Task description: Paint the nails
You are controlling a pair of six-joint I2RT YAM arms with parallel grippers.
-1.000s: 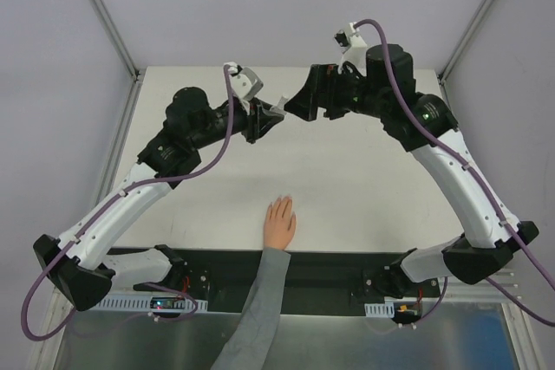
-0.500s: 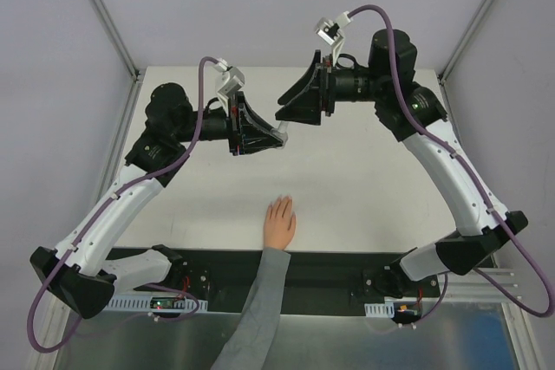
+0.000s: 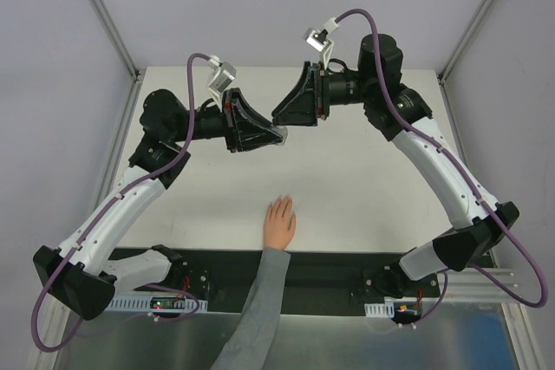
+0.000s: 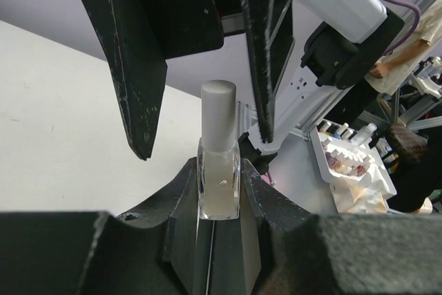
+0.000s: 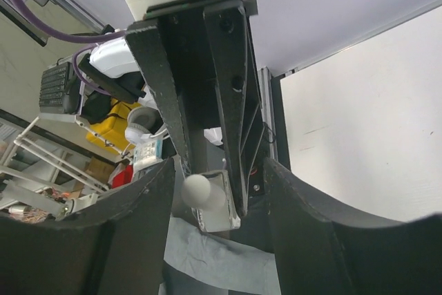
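Observation:
A pale hand (image 3: 280, 223) lies flat on the table near its front edge, fingers together, wrist in a grey sleeve (image 3: 260, 301); its nails (image 3: 282, 203) are too small to make out. My left gripper (image 3: 270, 133) is shut on a small clear bottle (image 4: 219, 184) with a white cap (image 4: 218, 115), held high above the table. My right gripper (image 3: 279, 117) is open, tip to tip with the left. Its fingers (image 4: 138, 60) stand either side of the cap without touching it. The right wrist view shows the bottle (image 5: 219, 205) between my open right gripper (image 5: 217, 195).
The white table (image 3: 364, 188) stretches between the arms. Both arms arch high over its far half. Metal frame posts (image 3: 104, 15) and grey walls flank the table. Off the table, a tray of small bottles (image 4: 349, 160) shows in the left wrist view.
Both wrists have turned and risen a little, staying tip to tip. The bottle has stayed in my left gripper. The hand has not moved.

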